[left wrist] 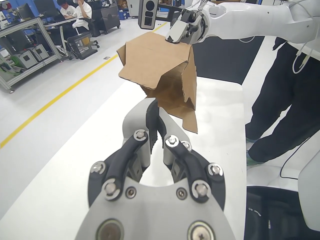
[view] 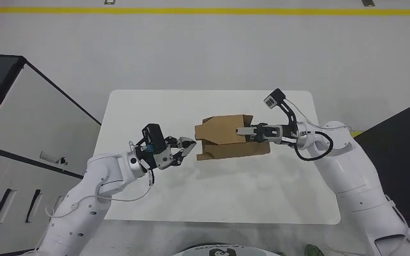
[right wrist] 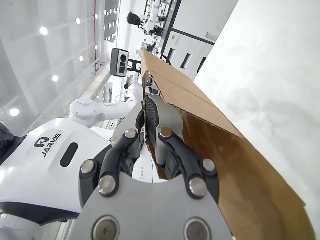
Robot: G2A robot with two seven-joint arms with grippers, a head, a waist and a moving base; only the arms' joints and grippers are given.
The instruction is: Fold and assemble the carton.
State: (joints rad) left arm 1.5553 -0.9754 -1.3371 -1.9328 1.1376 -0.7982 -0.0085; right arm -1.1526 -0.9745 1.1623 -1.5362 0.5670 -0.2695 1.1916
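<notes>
Carton (view: 224, 131) edge (far flaps hidden) seemingly between right fingers (right wrist: 168, 118)

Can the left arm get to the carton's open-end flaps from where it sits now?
Probably yes. The left gripper sits just off the open end of the carton, with nothing between. The right gripper clamps the top wall, clear of the flaps. The left jaws look shut, so open them first.

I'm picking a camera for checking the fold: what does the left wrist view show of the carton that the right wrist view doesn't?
Left wrist view: the open end of the brown cardboard carton, flaps loose, inside visible, with the left claw close before it. Right wrist view: the right claw pinching one wall edge between its pads. Both: the carton, the white table and the right claw holding the carton.
</notes>
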